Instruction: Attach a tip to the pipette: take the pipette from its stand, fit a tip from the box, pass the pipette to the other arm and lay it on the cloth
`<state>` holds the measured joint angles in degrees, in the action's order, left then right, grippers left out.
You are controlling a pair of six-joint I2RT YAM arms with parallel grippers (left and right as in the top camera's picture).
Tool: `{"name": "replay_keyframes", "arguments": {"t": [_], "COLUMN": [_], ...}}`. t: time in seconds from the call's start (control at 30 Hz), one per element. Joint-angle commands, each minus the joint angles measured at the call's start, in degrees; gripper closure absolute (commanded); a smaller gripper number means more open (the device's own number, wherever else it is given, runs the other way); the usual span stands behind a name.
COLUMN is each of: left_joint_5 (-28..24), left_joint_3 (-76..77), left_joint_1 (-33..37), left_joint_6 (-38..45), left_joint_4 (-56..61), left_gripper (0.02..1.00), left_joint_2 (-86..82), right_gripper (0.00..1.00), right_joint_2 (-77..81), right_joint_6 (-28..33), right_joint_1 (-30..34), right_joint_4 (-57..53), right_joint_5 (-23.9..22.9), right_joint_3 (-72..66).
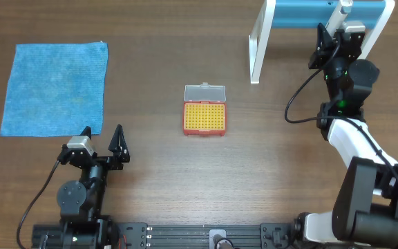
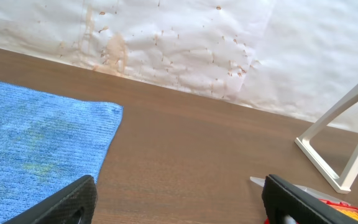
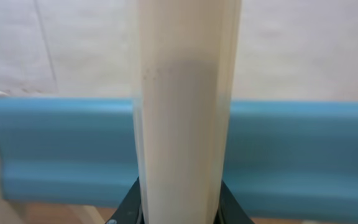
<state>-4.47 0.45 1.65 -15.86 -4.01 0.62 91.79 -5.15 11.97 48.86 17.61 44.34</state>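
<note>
A white pipette [image 3: 182, 112] hangs upright at the blue bar of its stand [image 3: 61, 149], at the table's far right. My right gripper [image 1: 330, 45] is up against the stand [image 1: 302, 14], shut on the pipette [image 1: 338, 17], with a black finger on each side of the body. The tip box [image 1: 204, 116], red with yellow tips and its clear lid open, sits mid-table. The blue cloth [image 1: 54, 90] lies flat at the far left. My left gripper [image 1: 103, 138] stands open and holds nothing, near the front left, just in front of the cloth [image 2: 30, 143].
The stand's white leg [image 1: 256, 48] reaches toward the table's middle and stands to the right in the left wrist view [image 2: 347, 143]. A corner of the tip box [image 2: 337, 208] lies beside the left gripper's finger. Bare wood separates cloth, box and stand.
</note>
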Motion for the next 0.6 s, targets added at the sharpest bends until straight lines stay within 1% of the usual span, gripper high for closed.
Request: {"name": "replay_keyframes", "arguments": {"t": [0.03,0.1,0.17,0.23,0.27,0.33,0.37,0.43,0.57,0.6], "left_joint_5": [0.68,0.68,0.68,0.68,0.68,0.68,0.68,0.68,0.68,0.68], "left_joint_3": [-0.13,-0.13,-0.13,-0.13,-0.13,-0.13,-0.13,-0.13,-0.13,-0.13], "left_joint_1": [-0.22,-0.22,-0.22,-0.22,-0.22,-0.22,-0.22,-0.22,-0.22,-0.22], "left_joint_6": [0.52,0.52,0.52,0.52,0.52,0.52,0.52,0.52,0.52,0.52], "left_joint_4": [-0.33,-0.33,-0.33,-0.33,-0.33,-0.33,-0.33,-0.33,-0.33,-0.33], "left_gripper": [0.161,0.161,0.159,0.159,0.159,0.156,0.156,0.159,0.159,0.159], "left_joint_2": [-0.42,-0.42,-0.42,-0.42,-0.42,-0.42,-0.42,-0.42,-0.42,-0.42], "right_gripper": [0.921,0.919,0.921,0.921,0.921,0.921,0.921,0.919,0.921,0.921], "right_joint_2": [-7.80,-12.31,-15.17,-14.97,-13.77,-11.02,-8.31,-3.69,4.55,6.47], "right_joint_6": [-0.87,-0.83,-0.81,-0.81,-0.83,-0.83,-0.83,-0.85,-2.78,-2.78], "right_joint_1": [-4.74,-11.04,-18.73,-25.94,-31.80,-37.03,-39.21,-40.52,-42.18,-42.45], "right_joint_4": [1.07,3.78,9.88,16.17,19.65,24.87,29.11,35.21,34.91,34.88], "right_joint_5": [8.26,8.79,8.37,8.37,8.35,8.35,8.35,8.37,8.22,6.14], "right_joint_3": [-2.71,-6.36,-11.06,-15.13,-17.77,-19.39,-19.47,-19.47,-19.30,-19.30]}}
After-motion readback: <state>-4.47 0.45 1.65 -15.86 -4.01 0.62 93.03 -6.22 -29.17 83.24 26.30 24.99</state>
